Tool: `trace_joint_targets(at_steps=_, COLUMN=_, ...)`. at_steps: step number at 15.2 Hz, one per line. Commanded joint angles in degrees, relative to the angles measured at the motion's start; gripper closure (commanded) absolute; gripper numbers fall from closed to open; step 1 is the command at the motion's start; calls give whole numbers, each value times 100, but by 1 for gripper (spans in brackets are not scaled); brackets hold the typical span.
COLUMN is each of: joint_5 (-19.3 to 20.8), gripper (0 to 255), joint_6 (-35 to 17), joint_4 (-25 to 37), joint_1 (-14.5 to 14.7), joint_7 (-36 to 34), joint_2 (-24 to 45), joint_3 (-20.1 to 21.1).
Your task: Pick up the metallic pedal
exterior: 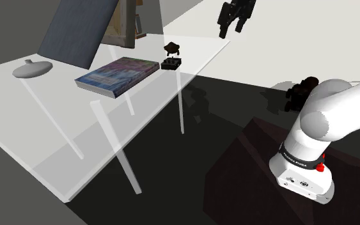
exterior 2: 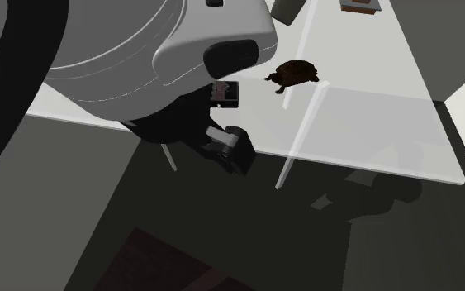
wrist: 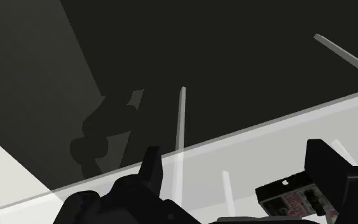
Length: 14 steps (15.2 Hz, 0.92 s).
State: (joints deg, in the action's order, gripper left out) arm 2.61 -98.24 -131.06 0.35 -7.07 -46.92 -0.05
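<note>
The two black fingers (wrist: pixel 151 167) of the gripper (wrist: pixel 238 159) stand wide apart and clasp nothing. Below them, nearer one finger than the other, lies the pedal (wrist: pixel 292 198). It is a small dark box with a pinkish-red face, and it rests on the table (exterior: pixel 63 121) close to its edge. In the shoulder view the gripper hangs high above the pedal, offset toward that view's right and well apart from it. Judged status: approach incomplete, no contact made, nothing lifted. Remaining steps: centre the fingers over the pedal, descend, close on it, raise it. A dark turtle-shaped figure (exterior: pixel 171 47) sits just beside the pedal and could obstruct the descent. The tabletop is translucent and glass-like and stands on thin pale legs. Farther along it lie a book (exterior: pixel 116 75) with a colourful cover and a grey disc (exterior: pixel 31 69), and a dark slab (exterior: pixel 79 32) leans at the rear. The floor (exterior: pixel 191 160) under the table is dark and gives way to a pale area beyond.
</note>
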Motion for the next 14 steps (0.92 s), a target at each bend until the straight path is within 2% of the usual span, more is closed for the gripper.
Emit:
trace_joint_targets(at_steps=1, joint_5=0, gripper=0, joint_6=0, joint_4=0, joint_1=0, joint_7=0, joint_2=0, joint_3=0)
trace_joint_targets(at_steps=8, joint_5=-759, gripper=0, joint_6=98, joint_4=1185, joint_1=-135, joint_7=-1439, joint_2=1843, joint_3=350)
trace_joint_targets(at_steps=14, joint_5=-1356, gripper=0, joint_6=257, joint_4=2410, joint_1=-200, joint_7=-2545, joint_2=3425, joint_3=451)
